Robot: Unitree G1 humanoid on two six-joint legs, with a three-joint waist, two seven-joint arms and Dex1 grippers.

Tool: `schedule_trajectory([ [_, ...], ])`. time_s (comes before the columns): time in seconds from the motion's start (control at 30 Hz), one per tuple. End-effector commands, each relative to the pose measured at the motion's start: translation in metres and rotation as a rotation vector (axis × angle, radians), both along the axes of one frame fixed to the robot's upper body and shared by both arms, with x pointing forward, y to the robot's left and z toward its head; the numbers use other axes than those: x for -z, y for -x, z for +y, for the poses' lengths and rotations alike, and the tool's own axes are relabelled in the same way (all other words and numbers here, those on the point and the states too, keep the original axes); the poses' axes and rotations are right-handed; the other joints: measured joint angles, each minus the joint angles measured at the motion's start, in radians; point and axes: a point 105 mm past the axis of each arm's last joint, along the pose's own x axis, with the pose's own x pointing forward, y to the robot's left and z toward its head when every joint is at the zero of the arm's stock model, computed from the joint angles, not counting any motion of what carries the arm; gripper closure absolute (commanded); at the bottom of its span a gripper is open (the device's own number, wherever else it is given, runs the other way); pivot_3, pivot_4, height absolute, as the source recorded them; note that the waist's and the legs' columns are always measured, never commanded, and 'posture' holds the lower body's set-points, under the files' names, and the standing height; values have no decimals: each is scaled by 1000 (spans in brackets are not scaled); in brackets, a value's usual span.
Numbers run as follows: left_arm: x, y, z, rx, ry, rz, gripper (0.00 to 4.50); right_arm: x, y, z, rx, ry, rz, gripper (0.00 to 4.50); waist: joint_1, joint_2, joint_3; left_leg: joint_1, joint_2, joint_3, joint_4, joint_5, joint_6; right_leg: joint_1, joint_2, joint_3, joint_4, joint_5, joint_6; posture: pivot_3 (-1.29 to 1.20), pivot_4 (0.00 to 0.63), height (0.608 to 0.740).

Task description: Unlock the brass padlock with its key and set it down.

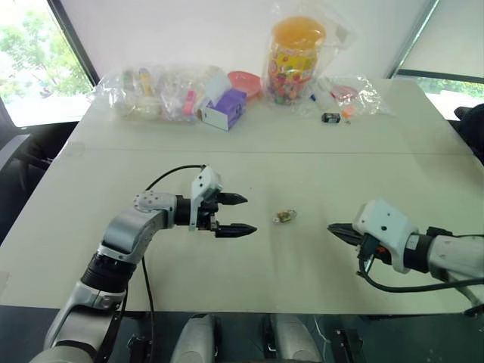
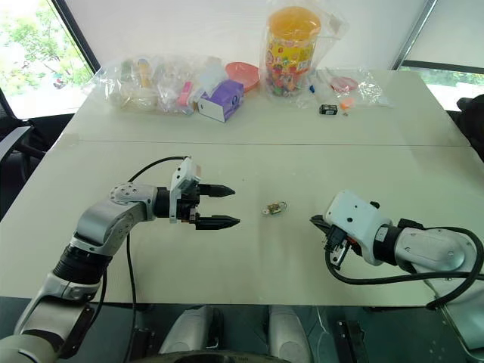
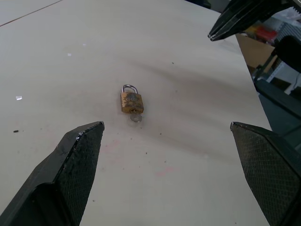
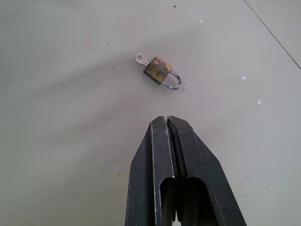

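office or lab room | pale work table (image 1: 318,174) | large windows (image 1: 30,60) | bagged props (image 1: 162,92)

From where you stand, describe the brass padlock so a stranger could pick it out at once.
On the pale table, look at the bare stretch between the two claws, well in front of the bagged clutter along the far edge. There lies the brass padlock, flat and alone: a tiny yellow block with a silvery shackle and a small key in its base.
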Motion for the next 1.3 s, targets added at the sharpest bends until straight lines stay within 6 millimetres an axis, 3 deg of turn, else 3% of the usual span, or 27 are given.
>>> schedule_trajectory([
  [0.03,-15,-1,-3,-10,58,-48,36,-7,-3,4,-23,6,-35,4500,1,0,0,0,0,0,0,0,0,0,0,0,0,0,0,0,150,735],
  [0.57,-21,-2,0,-17,63,-43,36,-10,-9,8,-49,-11,-40,4500,-1,0,0,0,0,0,0,0,0,0,-1,0,0,0,0,0,150,735],
  [0.9,-19,-1,-3,-1,51,-45,36,-7,-24,16,-146,4,-46,4500,-1,0,0,0,0,0,0,0,0,0,-1,0,0,0,0,0,150,735],
  [0.97,-19,-3,0,-12,43,-51,36,-2,-35,18,-187,40,-68,4500,-1,0,0,0,0,0,0,0,0,0,-1,0,0,0,0,0,150,735],
  [1.07,-21,-5,2,-24,40,-57,0,3,-49,24,-240,42,-78,3554,-4,0,0,0,0,1,1,0,0,0,0,0,0,0,0,0,150,735],
  [1.27,-21,5,-1,-18,34,-48,0,26,-62,37,-382,80,-9,268,-2,0,0,0,0,1,0,0,0,-1,-1,0,0,0,0,0,150,735],
  [1.3,-20,8,0,-14,25,-46,0,27,-64,39,-396,71,-4,35,-2,0,0,0,0,1,0,0,0,-1,-2,0,0,0,0,0,150,735],
])
